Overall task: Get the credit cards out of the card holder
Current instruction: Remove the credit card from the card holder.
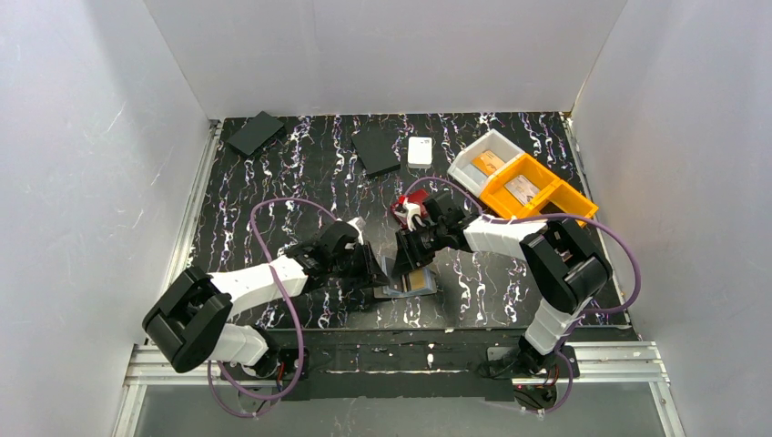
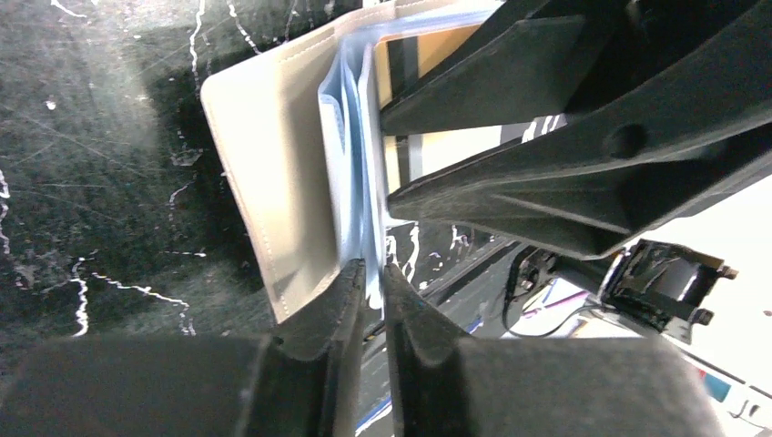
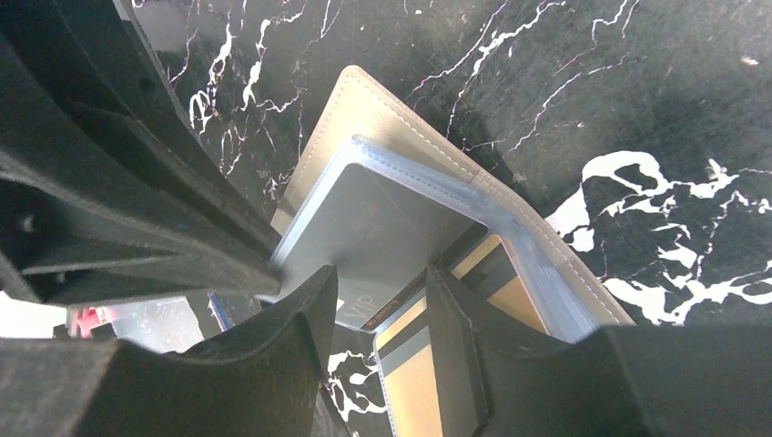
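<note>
The grey card holder (image 1: 411, 280) lies open on the black marbled table between both grippers. In the left wrist view its grey flap (image 2: 273, 182) stands up, with clear sleeves (image 2: 353, 173) beside it. My left gripper (image 2: 373, 278) is shut on the lower edge of a sleeve. In the right wrist view the holder (image 3: 382, 109) shows a dark grey card (image 3: 382, 228) marked VIP in one sleeve and an orange card (image 3: 510, 287) with a black stripe in the other. My right gripper (image 3: 382, 319) is open over the sleeves, one finger (image 3: 455, 337) on the orange card.
A dark red case (image 1: 407, 209) lies just behind the right gripper. A white bin (image 1: 469, 157) and an orange bin (image 1: 555, 196) stand at the back right. Two flat black squares (image 1: 255, 132) (image 1: 376, 150) and a small white box (image 1: 420, 150) lie at the back.
</note>
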Robot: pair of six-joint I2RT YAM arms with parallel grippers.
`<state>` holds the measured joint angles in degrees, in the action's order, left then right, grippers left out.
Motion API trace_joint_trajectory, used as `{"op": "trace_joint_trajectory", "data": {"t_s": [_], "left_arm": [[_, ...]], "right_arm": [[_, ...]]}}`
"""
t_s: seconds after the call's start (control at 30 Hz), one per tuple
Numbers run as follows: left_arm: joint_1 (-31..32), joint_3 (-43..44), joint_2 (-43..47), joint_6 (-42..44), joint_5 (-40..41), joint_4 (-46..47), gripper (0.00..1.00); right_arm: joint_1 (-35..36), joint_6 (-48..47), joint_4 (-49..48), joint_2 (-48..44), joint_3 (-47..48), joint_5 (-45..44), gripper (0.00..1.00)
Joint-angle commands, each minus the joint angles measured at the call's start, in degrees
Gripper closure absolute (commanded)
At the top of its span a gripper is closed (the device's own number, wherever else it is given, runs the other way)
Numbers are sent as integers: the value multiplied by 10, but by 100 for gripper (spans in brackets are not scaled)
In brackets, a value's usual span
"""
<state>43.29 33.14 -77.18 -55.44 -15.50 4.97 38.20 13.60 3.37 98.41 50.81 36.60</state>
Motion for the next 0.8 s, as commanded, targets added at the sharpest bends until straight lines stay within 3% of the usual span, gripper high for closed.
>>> {"op": "trace_joint_trajectory", "data": {"t_s": [0.0,0.47,0.53,0.63,0.77], "left_arm": [[-1,29,-4,13,-2,-20,83],[-2,48,-47,19,11,-37,81],[-2,51,-49,21,13,-37,85],[-2,52,-49,24,15,-31,100],[-3,32,-32,27,18,-9,100]], "right_arm": [[-7,-5,23,19,-6,-21,50],[-7,-4,19,11,-9,-19,50],[-7,-4,19,9,-10,-19,49],[-8,-5,18,7,-11,-18,49],[-28,-4,13,-8,-10,14,47]]}}
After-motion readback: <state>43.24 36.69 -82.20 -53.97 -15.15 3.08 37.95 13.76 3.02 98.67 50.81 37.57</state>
